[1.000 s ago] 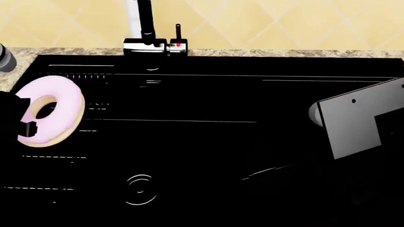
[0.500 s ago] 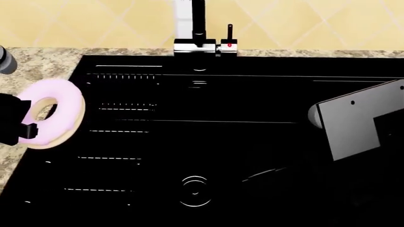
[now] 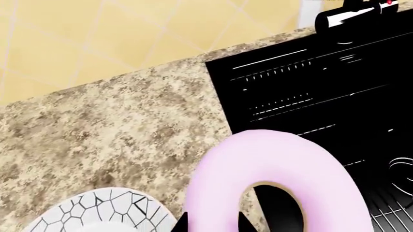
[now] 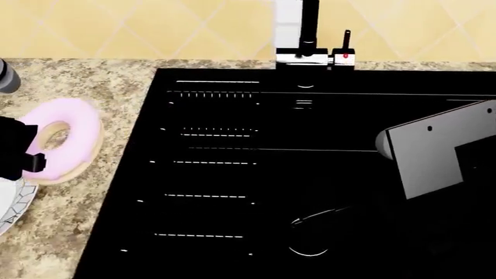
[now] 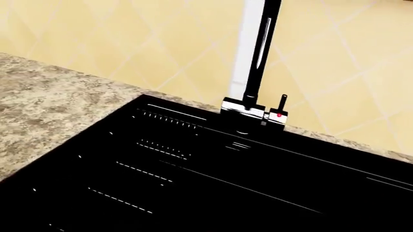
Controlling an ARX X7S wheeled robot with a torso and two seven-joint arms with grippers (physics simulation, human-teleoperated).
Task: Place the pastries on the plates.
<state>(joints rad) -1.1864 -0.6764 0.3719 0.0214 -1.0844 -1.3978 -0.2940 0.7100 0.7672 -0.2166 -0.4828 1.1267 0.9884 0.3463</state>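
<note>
Fingers of the left gripper pinch the pink doughnut on edge above the granite counter, just beside the crackle-rimmed white plate, which looks empty. Released tilted, it might roll into the black sink. The right gripper's fingers are out of sight.
</note>
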